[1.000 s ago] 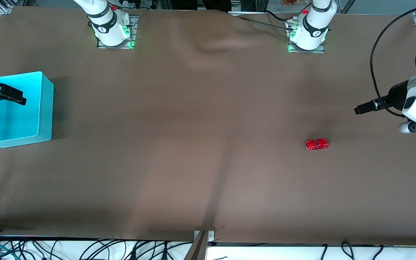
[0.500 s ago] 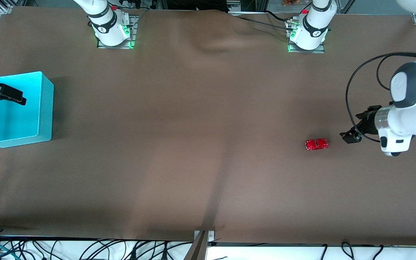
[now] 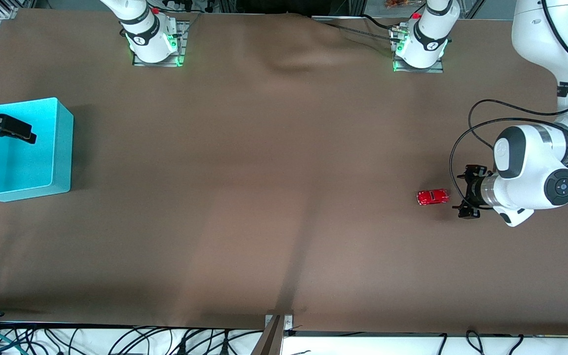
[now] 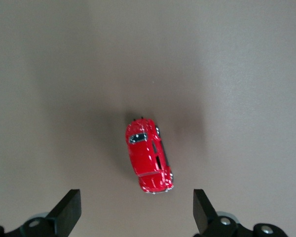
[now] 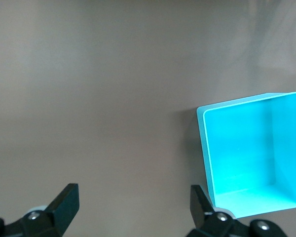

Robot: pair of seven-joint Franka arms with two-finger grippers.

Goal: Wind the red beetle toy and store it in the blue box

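Observation:
The red beetle toy (image 3: 432, 196) (image 4: 149, 157) stands on its wheels on the brown cloth, toward the left arm's end of the table. My left gripper (image 3: 465, 193) (image 4: 136, 212) hangs low right beside it, open, both fingers (image 4: 69, 208) wide apart. The toy lies just ahead of the fingertips, not between them and untouched. The blue box (image 3: 63, 148) (image 5: 203, 148) stands empty at the right arm's end. My right gripper (image 3: 7, 129) (image 5: 133, 210) waits up in the air by the box, open with nothing in it.
Brown cloth (image 3: 264, 197) covers the whole table, with a soft fold near the arm bases. A black cable (image 3: 466, 128) loops off the left wrist above the toy's area. Loose cables lie along the table's front edge.
The left arm has swung in from the table's end and come down beside the toy, its gripper turned toward it. The right arm, the toy and the box have not moved.

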